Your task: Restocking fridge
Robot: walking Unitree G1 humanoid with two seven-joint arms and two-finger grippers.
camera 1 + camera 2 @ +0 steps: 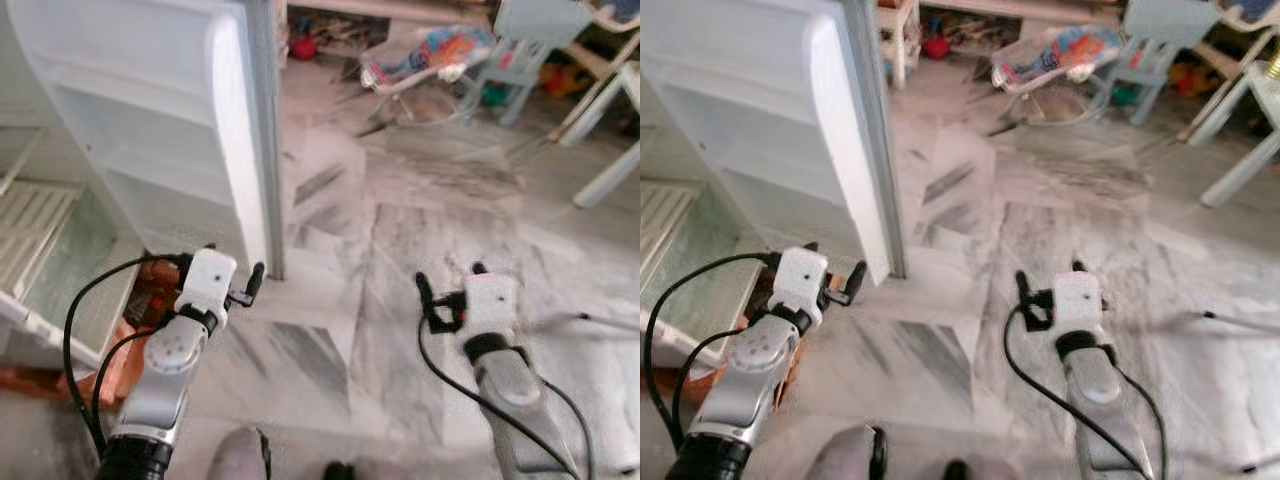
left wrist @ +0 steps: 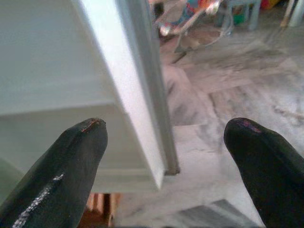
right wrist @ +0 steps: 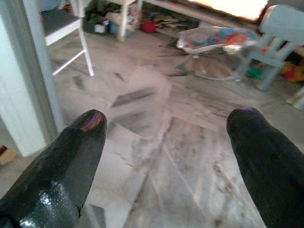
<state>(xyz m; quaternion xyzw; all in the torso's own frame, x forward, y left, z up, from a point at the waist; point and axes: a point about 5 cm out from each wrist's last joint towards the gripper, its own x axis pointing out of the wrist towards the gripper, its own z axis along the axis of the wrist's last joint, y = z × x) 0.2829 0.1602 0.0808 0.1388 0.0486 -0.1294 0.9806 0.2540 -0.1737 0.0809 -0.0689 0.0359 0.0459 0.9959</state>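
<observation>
Restock looks early or between items, judging by what lies here; fridge door [image 1: 200, 120] stands open at left, its door shelves bare, and neither gripper carries anything; no food item to be seen, so fetching and loading seem still to do.

Left gripper [image 1: 222, 272] is near the door's lower edge, fingers [image 2: 71, 166] spread, empty; right gripper [image 1: 450, 282] is over open floor to the right, also spread, empty.

Inside the fridge, far left: a white wire rack [image 1: 30, 235] and a pale drawer [image 1: 75, 255]; something orange-brown low by the fridge base, can't tell what.

Floor [image 1: 400, 230] is grey-white marble tile w/ dark veins. Far side: a baby bouncer [image 1: 425, 60], a pale blue chair [image 1: 530, 45], white furniture legs far right, toys along the wall.
</observation>
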